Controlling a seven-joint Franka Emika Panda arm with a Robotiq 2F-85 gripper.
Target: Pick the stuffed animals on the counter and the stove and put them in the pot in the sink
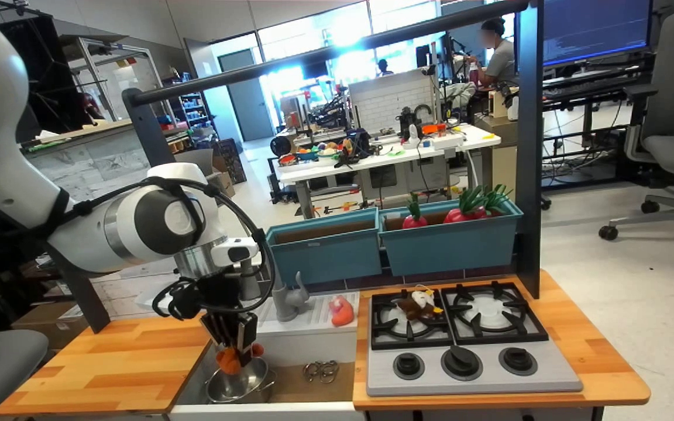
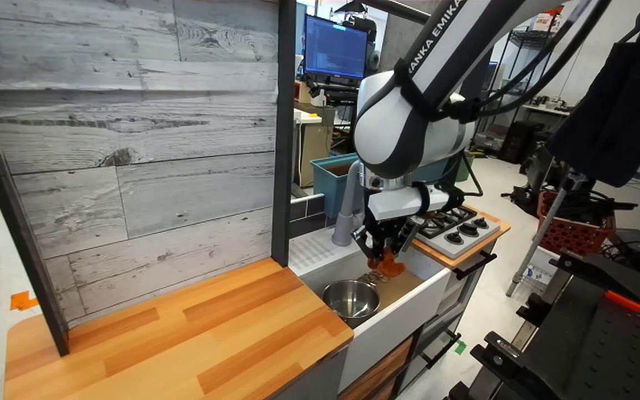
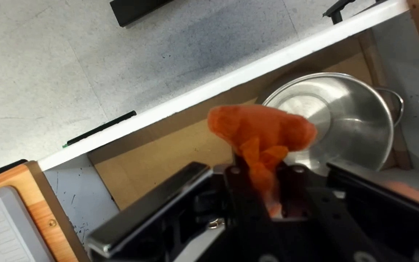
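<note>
1. The counter (image 2: pixel 203 328) is bounding the sink (image 2: pixel 398 322) at both end edges. You are, by judgement, performing the placing step; you should be working between those edges.
2. The sink is holding the pot (image 3: pixel 358 142) toward its front corner, at the end away from the stove (image 1: pixel 491 355).
3. The stove is carrying the brown-and-white stuffed animal (image 1: pixel 416 307) near the rear inner corner of the grate closest to the sink. It is awaiting its own pick.
4. The pot is standing upright. In the wrist view, the visible interior is showing bare metal. You should be aiming for the middle of the mouth, not the rim.
5. The gripper (image 3: pixel 266 169) is grasping the orange stuffed animal (image 3: pixel 260 127), pinching a narrow part while the wider body is projecting beyond the jaws.
6. The orange stuffed animal is hanging above the sink and, in the wrist view, is overlapping the pot's stove-side rim; the exact clearance is not showing. Before releasing, you should be shifting it toward the end away from the stove until the whole body is lying inside the rim, then lowering straight. On release, you should be opening the jaws wide and rising vertically, since soft fabric is likely to be clinging.
7. Metal rings (image 1: pixel 320 371) are lying on the sink's floor, near the pot on its stove side.
</note>
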